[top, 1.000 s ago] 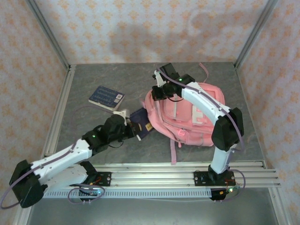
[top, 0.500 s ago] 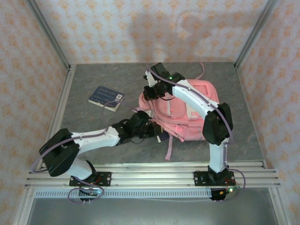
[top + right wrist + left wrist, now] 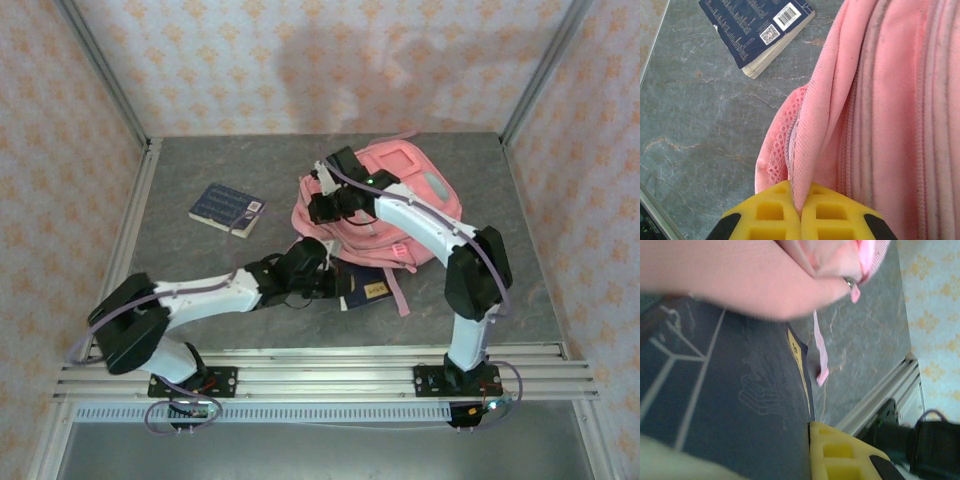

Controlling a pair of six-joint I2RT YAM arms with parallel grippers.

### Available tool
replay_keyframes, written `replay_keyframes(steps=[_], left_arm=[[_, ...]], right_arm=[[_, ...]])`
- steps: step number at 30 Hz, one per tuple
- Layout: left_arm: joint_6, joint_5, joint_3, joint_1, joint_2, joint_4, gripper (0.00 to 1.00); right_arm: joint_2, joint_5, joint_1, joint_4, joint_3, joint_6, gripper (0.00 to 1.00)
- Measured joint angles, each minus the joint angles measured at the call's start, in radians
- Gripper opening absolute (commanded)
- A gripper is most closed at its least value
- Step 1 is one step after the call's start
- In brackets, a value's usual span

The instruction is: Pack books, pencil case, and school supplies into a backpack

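The grey marbled table [image 3: 540, 230] carries the pink backpack [image 3: 420, 185], which lies slumped on its side and is the biggest thing on it.

A navy book [image 3: 368, 290] sticks out from under the backpack's near edge, its far end tucked beneath the pink fabric. In the left wrist view its dark cover [image 3: 740, 395] with pale line drawings runs under the overhanging backpack [image 3: 730, 280].

A second navy book [image 3: 227, 208] lies flat on the table, well to the left of the backpack and apart from it. The right wrist view shows its back cover with a barcode [image 3: 755, 30].

A thin pink strap [image 3: 819, 347] hangs from the backpack just beside the tucked book.

The right gripper [image 3: 322, 205] sits at the backpack's left rim. Its yellow fingers [image 3: 775, 212] are pinched tight on a fold of the backpack's fabric [image 3: 890, 100].

The left gripper [image 3: 330, 285] is at the backpack's near-left side, clamped narrow on the tucked book's edge, one yellow finger [image 3: 840, 452] against the cover
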Motion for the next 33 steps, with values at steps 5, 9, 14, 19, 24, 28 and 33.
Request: replay_keyframes(steps=[5,9,14,19,24,28,33], left_arm=[[0.083,-0.043,-0.055,-0.003,-0.200,-0.200,0.00],[0.113,-0.120,-0.088,0.002,-0.335,-0.344,0.00],[0.124,-0.185,-0.129,0.045,-0.489,-0.491,0.00],[0.132,-0.228,-0.150,0.099,-0.557,-0.566,0.00],[0.138,-0.237,-0.170,0.120,-0.558,-0.589,0.00],[0.137,-0.251,-0.188,0.122,-0.561,-0.583,0.00],[0.137,-0.302,-0.189,0.138,-0.583,-0.549,0.00]], right_arm=[[-0.022,-0.052,-0.023,0.107,-0.097,0.068,0.05],[-0.022,-0.095,-0.038,0.163,-0.140,0.108,0.10],[-0.022,-0.128,-0.043,0.226,-0.165,0.138,0.15],[0.001,-0.162,-0.046,0.302,-0.204,0.172,0.16],[0.047,-0.177,-0.039,0.337,-0.216,0.191,0.19],[0.073,-0.176,-0.029,0.347,-0.216,0.203,0.17],[0.080,-0.176,-0.024,0.347,-0.220,0.217,0.04]])
